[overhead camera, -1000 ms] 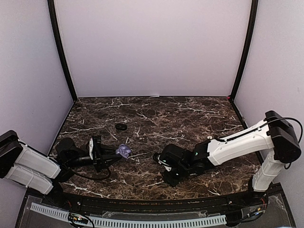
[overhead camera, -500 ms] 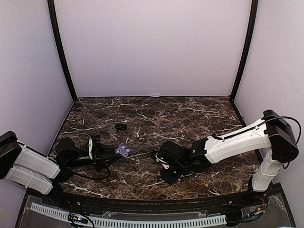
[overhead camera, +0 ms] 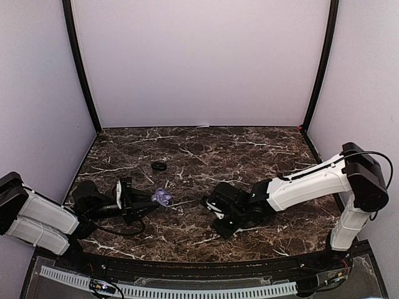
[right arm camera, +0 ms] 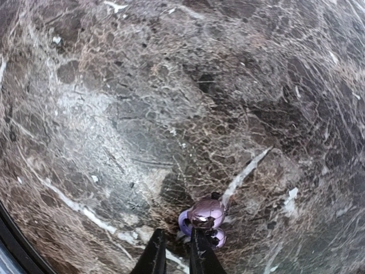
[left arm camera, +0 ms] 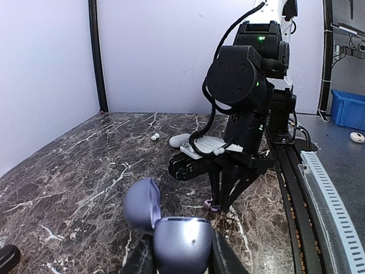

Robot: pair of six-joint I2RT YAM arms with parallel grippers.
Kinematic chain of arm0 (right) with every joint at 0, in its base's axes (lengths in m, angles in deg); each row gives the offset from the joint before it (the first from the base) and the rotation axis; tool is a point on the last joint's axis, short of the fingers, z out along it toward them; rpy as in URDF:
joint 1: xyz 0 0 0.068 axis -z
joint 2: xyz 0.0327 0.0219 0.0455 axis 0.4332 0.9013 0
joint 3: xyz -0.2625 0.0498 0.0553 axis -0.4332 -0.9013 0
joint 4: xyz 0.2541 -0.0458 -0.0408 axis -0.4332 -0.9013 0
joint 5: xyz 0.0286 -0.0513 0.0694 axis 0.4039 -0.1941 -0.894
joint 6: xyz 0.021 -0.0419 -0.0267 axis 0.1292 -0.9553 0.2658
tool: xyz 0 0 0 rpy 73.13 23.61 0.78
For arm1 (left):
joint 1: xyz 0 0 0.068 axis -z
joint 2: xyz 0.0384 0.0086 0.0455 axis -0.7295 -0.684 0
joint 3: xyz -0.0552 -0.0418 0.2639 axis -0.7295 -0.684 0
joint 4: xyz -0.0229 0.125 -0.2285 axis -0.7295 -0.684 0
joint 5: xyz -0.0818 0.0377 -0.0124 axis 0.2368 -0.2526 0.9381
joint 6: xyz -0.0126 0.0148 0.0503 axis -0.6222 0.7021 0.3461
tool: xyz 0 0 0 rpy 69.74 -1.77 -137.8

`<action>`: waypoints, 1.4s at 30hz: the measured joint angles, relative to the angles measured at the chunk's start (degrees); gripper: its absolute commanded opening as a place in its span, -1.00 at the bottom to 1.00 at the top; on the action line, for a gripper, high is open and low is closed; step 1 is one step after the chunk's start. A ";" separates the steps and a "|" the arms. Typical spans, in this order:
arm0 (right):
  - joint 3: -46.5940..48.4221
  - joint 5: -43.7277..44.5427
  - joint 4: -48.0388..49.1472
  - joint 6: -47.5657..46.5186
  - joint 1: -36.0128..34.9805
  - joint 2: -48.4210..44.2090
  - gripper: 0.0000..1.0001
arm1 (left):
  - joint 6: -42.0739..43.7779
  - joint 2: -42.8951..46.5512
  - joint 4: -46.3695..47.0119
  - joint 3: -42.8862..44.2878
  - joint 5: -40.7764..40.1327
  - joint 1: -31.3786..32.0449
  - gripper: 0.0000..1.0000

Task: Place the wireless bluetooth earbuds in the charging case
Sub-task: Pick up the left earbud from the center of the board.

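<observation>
Right claw (right arm camera: 175, 234): pointing straight down, jaws nearly together with a slim gap. Tips are right at a lavender bud (right arm camera: 205, 216) lying on the surface (right arm camera: 114, 114). The bud sits against one tip, and I can't tell if it's pinched or only touched.

Left claw (left arm camera: 174, 258): clamped on the lavender case (left arm camera: 175, 238), holding it well above the surface. Lid (left arm camera: 141, 204) is swung open, the cavity faces up, and the inside isn't visible. The case is near the right claw but apart from the bud.

Further out, behind the right claw: a white case (left arm camera: 179, 140) with a white bud (left arm camera: 154, 136) just beside it, not touching. A black ring (overhead camera: 159, 166) lies on the surface, well beyond the left claw.
</observation>
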 measured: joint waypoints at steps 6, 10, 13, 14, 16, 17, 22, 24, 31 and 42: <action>0.72 0.81 -0.59 -1.77 0.20 1.25 -0.89 | 0.00 0.00 0.02 0.00 -0.11 0.00 -0.66; 2.93 2.10 -2.67 -3.74 -0.31 2.71 -0.89 | -0.02 -0.02 0.02 0.00 -0.26 0.02 -0.66; 4.70 3.63 -4.55 -5.68 -1.53 3.91 -0.89 | -0.02 -0.11 0.02 0.00 -0.28 0.02 -0.66; 5.40 4.57 -5.33 -6.60 -2.12 4.46 -0.89 | 0.00 -0.15 0.00 0.00 -0.31 0.02 -0.66; 6.67 6.27 -6.71 -8.07 -2.97 5.40 -0.86 | 0.00 -0.28 0.00 0.00 -0.31 0.02 -0.66; 7.28 6.99 -7.43 -8.96 -3.37 5.84 -0.83 | 0.00 -0.33 0.02 0.00 -0.31 0.02 -0.66; 9.25 9.64 -9.40 -11.91 -4.94 7.52 -0.72 | -0.02 -0.39 0.02 0.00 -0.33 0.02 -0.66; 9.68 10.54 -9.84 -13.11 -5.51 7.93 -0.71 | -0.02 -0.39 0.02 0.00 -0.33 0.02 -0.66; 12.74 10.99 -11.08 -16.68 -5.79 10.19 -0.82 | 0.00 -0.39 0.02 0.00 -0.33 0.02 -0.66; 20.09 10.88 -17.31 -22.51 -5.99 14.75 -1.00 | 0.00 -0.39 0.02 0.00 -0.33 0.02 -0.66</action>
